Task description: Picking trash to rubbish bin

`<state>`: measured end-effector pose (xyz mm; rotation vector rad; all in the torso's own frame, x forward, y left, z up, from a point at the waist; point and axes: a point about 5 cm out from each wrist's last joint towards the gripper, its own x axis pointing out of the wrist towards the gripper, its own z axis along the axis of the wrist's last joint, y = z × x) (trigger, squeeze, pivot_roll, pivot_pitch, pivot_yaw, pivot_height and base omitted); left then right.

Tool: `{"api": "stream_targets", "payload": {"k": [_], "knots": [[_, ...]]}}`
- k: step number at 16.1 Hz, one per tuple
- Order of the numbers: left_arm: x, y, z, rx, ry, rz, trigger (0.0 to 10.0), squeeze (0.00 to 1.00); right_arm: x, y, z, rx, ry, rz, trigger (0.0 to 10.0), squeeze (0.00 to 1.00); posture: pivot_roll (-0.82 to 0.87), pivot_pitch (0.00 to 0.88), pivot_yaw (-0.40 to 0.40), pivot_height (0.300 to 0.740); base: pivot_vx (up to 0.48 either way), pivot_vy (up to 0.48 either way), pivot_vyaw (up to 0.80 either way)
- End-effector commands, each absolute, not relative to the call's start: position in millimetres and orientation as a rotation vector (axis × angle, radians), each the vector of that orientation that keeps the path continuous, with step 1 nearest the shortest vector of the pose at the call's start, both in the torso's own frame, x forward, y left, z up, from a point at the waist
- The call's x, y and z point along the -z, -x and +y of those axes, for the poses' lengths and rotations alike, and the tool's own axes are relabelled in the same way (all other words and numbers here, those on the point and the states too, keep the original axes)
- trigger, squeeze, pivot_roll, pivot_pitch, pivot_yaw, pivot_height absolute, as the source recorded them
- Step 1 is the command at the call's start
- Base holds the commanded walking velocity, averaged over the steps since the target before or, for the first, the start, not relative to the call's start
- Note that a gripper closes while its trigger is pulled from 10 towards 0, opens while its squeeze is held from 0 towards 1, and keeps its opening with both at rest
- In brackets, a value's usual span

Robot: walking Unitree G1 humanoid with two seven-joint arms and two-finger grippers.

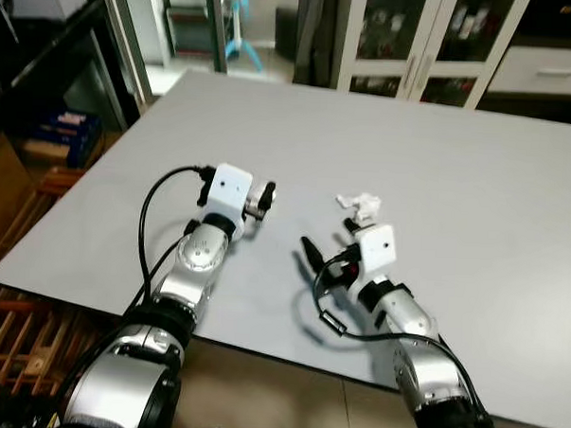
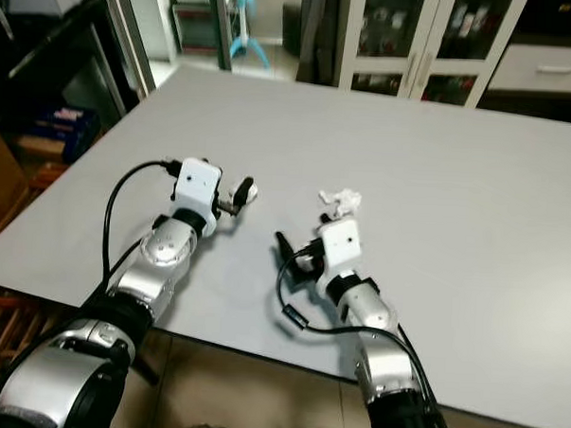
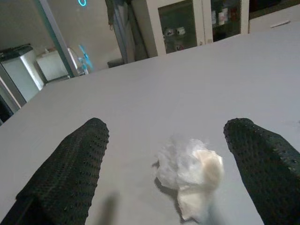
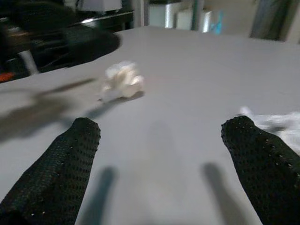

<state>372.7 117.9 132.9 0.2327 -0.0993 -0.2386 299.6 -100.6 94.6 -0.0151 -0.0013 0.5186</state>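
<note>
Grey tabletop (image 1: 440, 145) fills most of the head views, with glass-door cabinets (image 1: 416, 40) at 12 o'clock beyond its far edge and dark shelving (image 1: 54, 81) at 10 o'clock past its left side. Wooden slats (image 1: 15, 325) show below the near left corner.

Both arms reach over the near edge. Left hand (image 3: 166, 154) rests low over the tabletop at about 9 o'clock from the scene's centre, its two black fingers (image 3: 70, 168) spread wide. Between them, in the left wrist view, lies a crumpled white wad (image 3: 190, 171) on the tabletop, touching neither finger. In the head views this wad (image 1: 264, 196) sits just ahead of the left wrist camera block.

Right hand (image 4: 159, 154) lies at about 4 o'clock, pointing toward the left arm, fingers (image 4: 65, 164) also spread with bare tabletop between them. A second scrap, white and torn-looking (image 1: 359, 204), lies at 12 o'clock from the right wrist, just beyond its camera block; in the right wrist view it peeks past one fingertip (image 4: 276, 123), while the first wad lies further ahead, near the left hand's dark fingers.
</note>
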Motion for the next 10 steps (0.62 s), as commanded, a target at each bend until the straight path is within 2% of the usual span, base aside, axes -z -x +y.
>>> {"api": "stream_targets", "payload": {"k": [1,10], "knots": [[-141.6,-376.3,120.1,0.222,-0.220,-0.132,10.0,0.00,-100.1,-297.1,-97.1,-0.543,-0.002,-0.013,10.0,0.00,-0.07,0.163,0.033,0.740,0.000,0.000,0.00],[-175.3,-393.2,109.8,0.295,-0.120,-0.185,10.0,0.00,-109.1,-271.0,-88.9,-0.586,-0.032,0.024,10.0,0.00,-0.11,0.262,0.011,0.740,0.000,0.000,0.00]]}}
